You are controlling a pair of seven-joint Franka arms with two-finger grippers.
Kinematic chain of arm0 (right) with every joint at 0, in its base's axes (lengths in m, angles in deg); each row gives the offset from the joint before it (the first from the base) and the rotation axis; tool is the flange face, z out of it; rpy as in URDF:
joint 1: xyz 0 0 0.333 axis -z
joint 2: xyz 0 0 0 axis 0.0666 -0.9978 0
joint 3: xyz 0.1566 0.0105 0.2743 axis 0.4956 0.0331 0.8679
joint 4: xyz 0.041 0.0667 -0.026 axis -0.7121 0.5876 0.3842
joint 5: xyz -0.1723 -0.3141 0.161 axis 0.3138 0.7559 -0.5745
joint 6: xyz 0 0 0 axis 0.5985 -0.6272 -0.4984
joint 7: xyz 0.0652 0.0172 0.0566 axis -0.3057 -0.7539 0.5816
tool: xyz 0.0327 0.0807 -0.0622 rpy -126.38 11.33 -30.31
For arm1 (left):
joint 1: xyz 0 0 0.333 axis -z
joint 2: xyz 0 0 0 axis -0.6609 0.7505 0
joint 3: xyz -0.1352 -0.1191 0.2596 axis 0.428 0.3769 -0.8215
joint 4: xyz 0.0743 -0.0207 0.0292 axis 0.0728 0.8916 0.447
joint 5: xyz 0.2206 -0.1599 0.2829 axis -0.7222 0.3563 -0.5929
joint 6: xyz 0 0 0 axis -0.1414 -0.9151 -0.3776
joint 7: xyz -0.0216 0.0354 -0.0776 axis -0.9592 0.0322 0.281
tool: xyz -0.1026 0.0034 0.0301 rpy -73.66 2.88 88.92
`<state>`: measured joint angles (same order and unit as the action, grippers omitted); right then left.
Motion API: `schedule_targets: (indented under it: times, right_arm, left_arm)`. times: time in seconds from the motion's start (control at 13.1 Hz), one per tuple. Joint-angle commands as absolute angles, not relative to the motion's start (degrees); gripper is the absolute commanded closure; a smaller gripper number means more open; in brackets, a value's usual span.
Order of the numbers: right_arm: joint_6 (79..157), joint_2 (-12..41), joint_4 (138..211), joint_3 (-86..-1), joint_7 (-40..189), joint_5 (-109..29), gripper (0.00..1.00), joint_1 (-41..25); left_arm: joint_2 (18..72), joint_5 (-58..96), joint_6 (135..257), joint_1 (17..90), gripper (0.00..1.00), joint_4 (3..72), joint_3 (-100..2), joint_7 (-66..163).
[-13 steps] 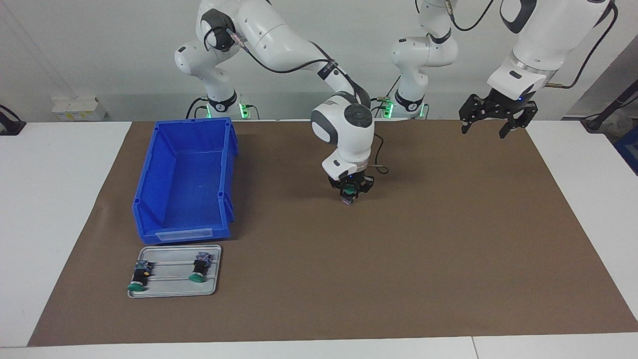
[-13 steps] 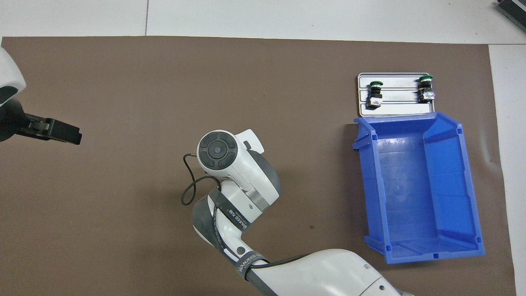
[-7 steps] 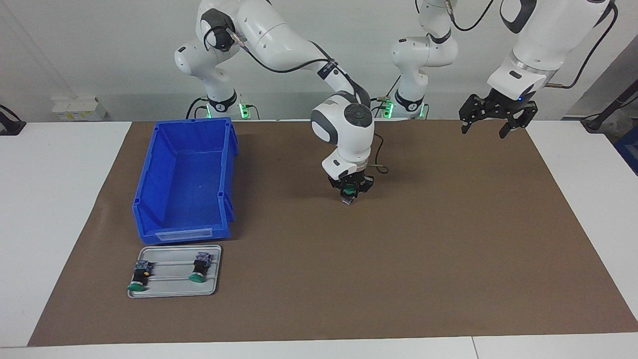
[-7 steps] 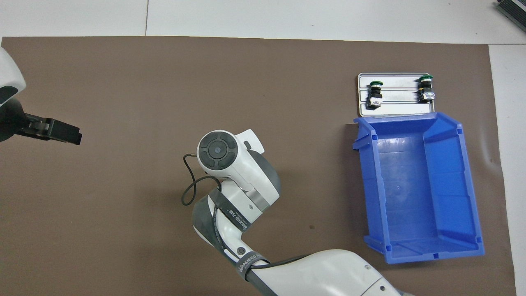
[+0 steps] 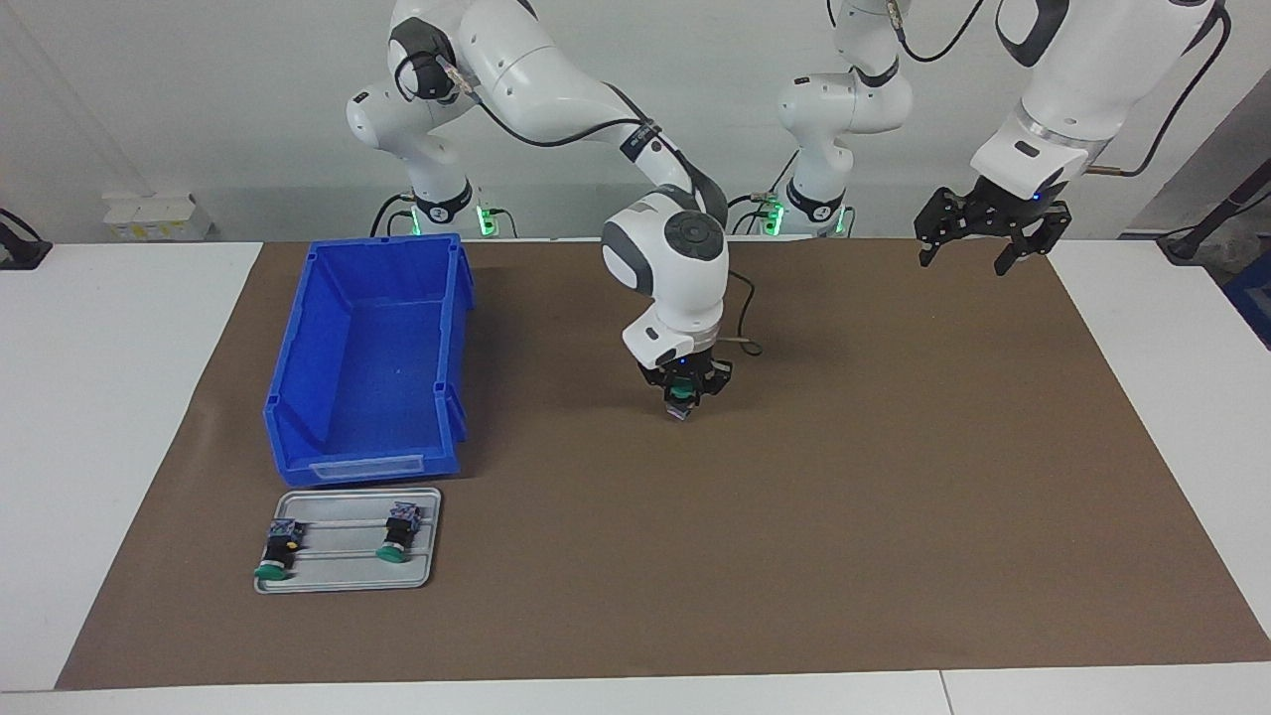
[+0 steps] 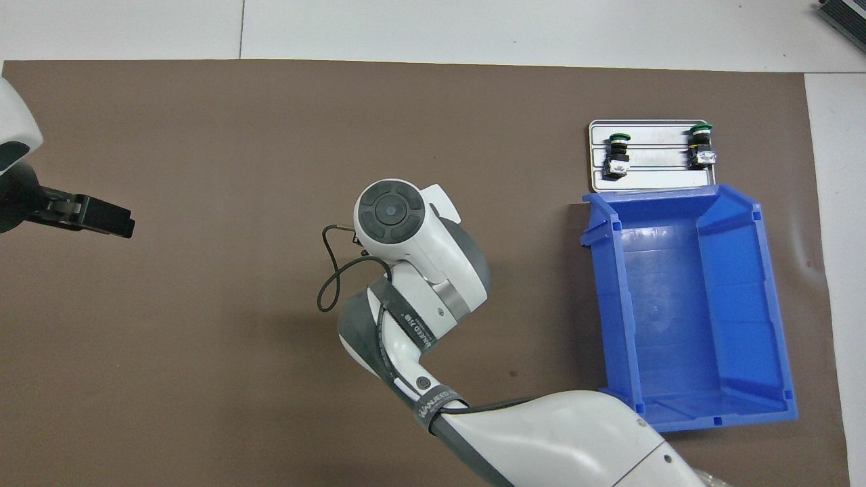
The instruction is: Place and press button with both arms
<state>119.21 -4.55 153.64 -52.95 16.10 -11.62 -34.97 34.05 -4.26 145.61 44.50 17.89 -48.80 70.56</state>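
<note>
My right gripper (image 5: 683, 399) is shut on the button (image 5: 681, 396), whose green cap sits between the fingers with its bluish base pointing down. It hangs low over the middle of the brown mat; I cannot tell whether the base touches. In the overhead view the right arm's wrist (image 6: 391, 211) hides both the gripper and the button. My left gripper (image 5: 978, 243) is open and empty, raised over the mat's corner at the left arm's end, and the left arm waits. It also shows in the overhead view (image 6: 91, 216).
A blue bin (image 5: 454, 328) (image 6: 612, 304) stands toward the right arm's end. Farther from the robots than the bin lies a grey tray (image 5: 343, 556) (image 6: 659, 179) with two more buttons (image 5: 274, 551) (image 5: 398, 533), one with a yellow spot.
My right gripper has carried the button a little toward the right arm's end and farther from the robots, staying low. The left arm has barely moved.
</note>
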Motion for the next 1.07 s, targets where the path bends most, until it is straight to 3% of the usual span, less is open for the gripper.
schedule_targets:
  times: [0.0,0.46,0.99]
  right_arm:
    - [114.29,-2.05,151.61,-52.35,22.92,-12.95,0.84,-29.08]
    - [105.40,6.30,151.52,-53.14,39.88,-11.11,0.85,-15.10]
    - [101.61,9.91,154.49,-53.05,55.10,-10.57,0.86,-0.59]
  left_arm:
    - [32.48,-5.13,146.26,43.65,0.00,19.78,-48.18,70.24]
    - [32.48,-5.13,146.26,43.65,0.00,19.78,-48.18,70.24]
    - [32.48,-5.13,146.26,43.65,0.00,19.78,-48.18,70.24]
